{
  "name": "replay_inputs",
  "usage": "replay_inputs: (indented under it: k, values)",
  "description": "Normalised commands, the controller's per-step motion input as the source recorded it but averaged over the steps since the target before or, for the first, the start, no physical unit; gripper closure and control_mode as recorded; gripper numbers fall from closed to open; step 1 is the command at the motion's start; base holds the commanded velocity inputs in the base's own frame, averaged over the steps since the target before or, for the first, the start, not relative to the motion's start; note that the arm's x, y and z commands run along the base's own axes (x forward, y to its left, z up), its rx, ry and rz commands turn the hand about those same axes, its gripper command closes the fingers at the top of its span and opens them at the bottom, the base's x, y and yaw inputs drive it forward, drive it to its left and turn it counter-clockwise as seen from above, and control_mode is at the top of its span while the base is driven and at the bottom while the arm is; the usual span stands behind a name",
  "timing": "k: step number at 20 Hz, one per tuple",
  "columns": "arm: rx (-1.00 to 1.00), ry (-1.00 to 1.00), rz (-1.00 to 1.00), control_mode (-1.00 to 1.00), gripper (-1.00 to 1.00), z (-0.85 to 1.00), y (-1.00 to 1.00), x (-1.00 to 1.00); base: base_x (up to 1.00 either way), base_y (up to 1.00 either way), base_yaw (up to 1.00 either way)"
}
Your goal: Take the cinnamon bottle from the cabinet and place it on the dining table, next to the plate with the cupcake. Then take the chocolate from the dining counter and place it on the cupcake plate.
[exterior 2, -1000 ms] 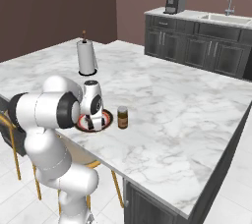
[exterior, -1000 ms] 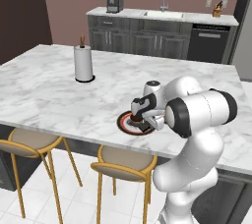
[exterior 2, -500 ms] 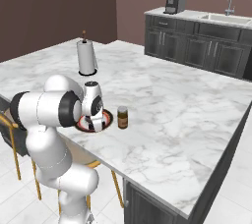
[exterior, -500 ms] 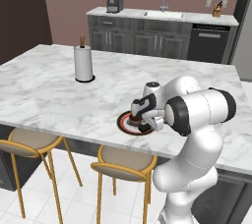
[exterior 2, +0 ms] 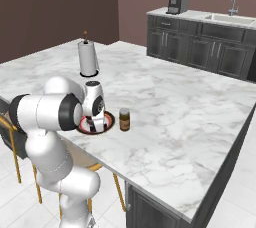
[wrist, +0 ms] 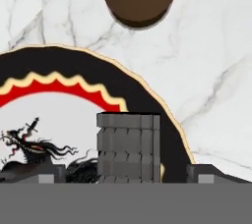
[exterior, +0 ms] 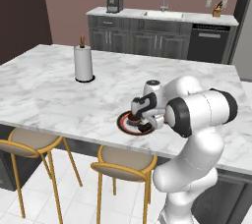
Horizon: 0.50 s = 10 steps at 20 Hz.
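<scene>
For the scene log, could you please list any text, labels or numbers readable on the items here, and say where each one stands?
None can be read.
Plate: a black ink drawing and a red zigzag band, no letters.
Jar: its label band is too small to read.
Chocolate: plain squares, no print.

Glossy grey-veined marble dining table (exterior: 59, 95); matt segmented chocolate (wrist: 129, 145).
</scene>
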Motion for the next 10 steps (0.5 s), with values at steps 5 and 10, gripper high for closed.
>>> replay_inputs:
  k: [5,10]
  values:
    - [0.00,-0.06,0.00,-1.00,-1.00,0.28,-0.05,-0.14,0.00,0.00,0.00]
    - [0.02,-0.01,0.03,-1.00,-1.00,0.33,-0.07,-0.29,0.00,0.00,0.00]
